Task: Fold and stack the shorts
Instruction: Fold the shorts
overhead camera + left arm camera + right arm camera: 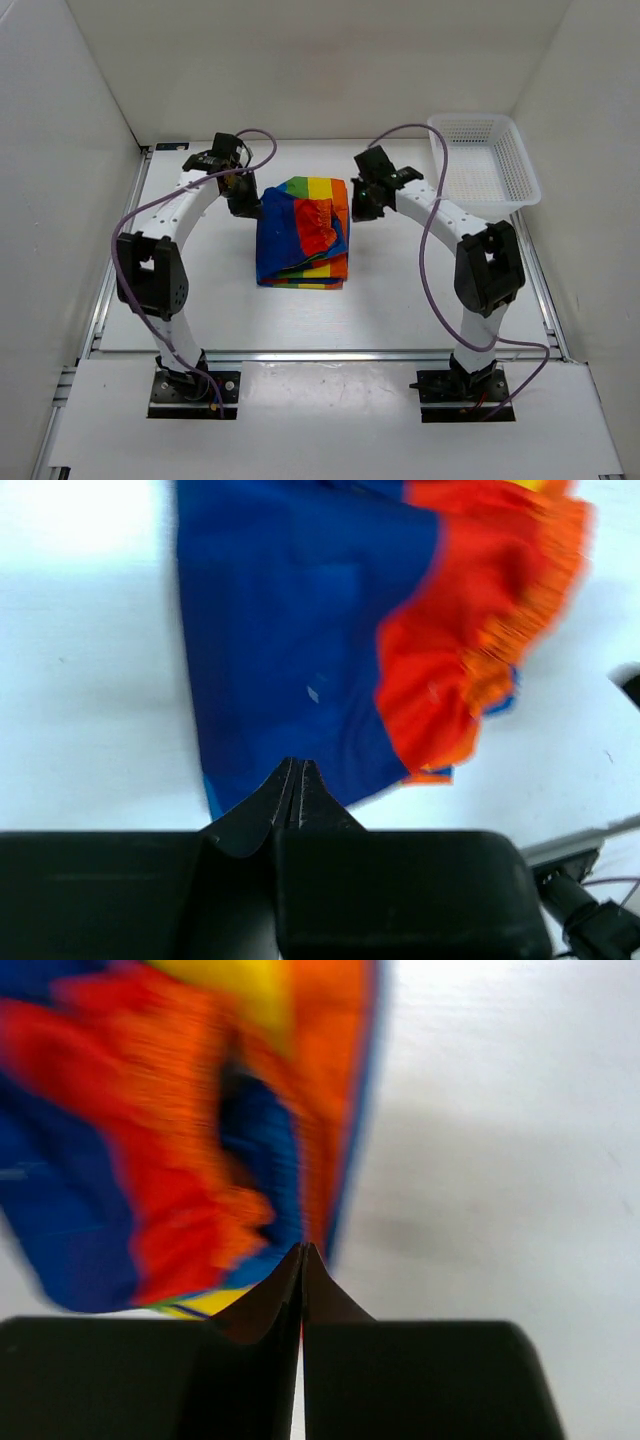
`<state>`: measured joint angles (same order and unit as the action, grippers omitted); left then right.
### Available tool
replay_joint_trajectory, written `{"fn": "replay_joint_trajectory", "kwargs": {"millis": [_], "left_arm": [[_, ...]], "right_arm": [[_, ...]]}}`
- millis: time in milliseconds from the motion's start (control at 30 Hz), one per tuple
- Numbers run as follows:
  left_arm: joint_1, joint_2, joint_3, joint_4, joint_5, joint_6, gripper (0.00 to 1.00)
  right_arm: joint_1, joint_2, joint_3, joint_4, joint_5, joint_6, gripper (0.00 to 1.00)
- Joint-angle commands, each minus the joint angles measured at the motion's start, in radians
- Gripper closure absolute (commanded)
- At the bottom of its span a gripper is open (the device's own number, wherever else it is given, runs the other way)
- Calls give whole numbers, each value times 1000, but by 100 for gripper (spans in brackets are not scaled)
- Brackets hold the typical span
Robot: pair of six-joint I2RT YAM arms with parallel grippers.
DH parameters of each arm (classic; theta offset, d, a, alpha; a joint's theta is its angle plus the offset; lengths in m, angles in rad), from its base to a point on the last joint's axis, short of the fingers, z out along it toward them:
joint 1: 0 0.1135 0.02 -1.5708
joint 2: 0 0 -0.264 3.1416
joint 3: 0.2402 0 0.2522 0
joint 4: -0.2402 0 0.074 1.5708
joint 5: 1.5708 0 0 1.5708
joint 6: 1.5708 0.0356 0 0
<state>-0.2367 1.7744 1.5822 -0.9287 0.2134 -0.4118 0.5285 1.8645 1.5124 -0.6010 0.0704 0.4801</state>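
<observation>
Left gripper (248, 203) has its two black fingers pressed together in the air above the left edge of the soft rainbow-striped cloth shorts (300, 235). In the left wrist view the closed tips (296, 780) are above the near edge of a dark blue panel (290, 630), with the gathered red-orange waistband bunched to the right. Right gripper (362, 205) is likewise closed, empty in the air by the right edge of the shorts. Its wrist view shows the tips (302, 1260) at a blurred orange and blue fold (150, 1160).

The shorts sit mid-table between the two arms on the white table top (420, 300). A rumpled top layer lies over flat striped layers showing at the near edge. A white plastic mesh basket (520, 160) stands in the far right corner, well apart.
</observation>
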Motion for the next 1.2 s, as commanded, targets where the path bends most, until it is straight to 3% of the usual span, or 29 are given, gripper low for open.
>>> {"fn": "replay_joint_trajectory", "kwargs": {"millis": [0,300,600,767,900,1000,1033,1067,1167], "left_arm": [[33,42,4,80,24,-4,90],[11,289,194,90,34,-25,90],[0,373,240,90,44,-15,90],[0,382,240,90,44,-15,90],[0,308,240,90,55,-4,90],[0,226,240,65,55,7,87],[0,164,240,56,31,16,84],[0,131,240,45,30,16,81],[36,-10,217,21,1,16,67]], "right_arm": [[63,45,206,-34,-81,-63,100],[73,337,531,-85,-188,-23,100],[22,495,471,-128,38,49,100],[13,495,424,-128,72,75,100],[13,357,424,-119,62,62,100],[13,215,433,-118,78,23,75],[13,173,433,-118,100,14,45],[13,132,433,-118,127,14,34],[4,-29,372,-140,261,-11,15]]}}
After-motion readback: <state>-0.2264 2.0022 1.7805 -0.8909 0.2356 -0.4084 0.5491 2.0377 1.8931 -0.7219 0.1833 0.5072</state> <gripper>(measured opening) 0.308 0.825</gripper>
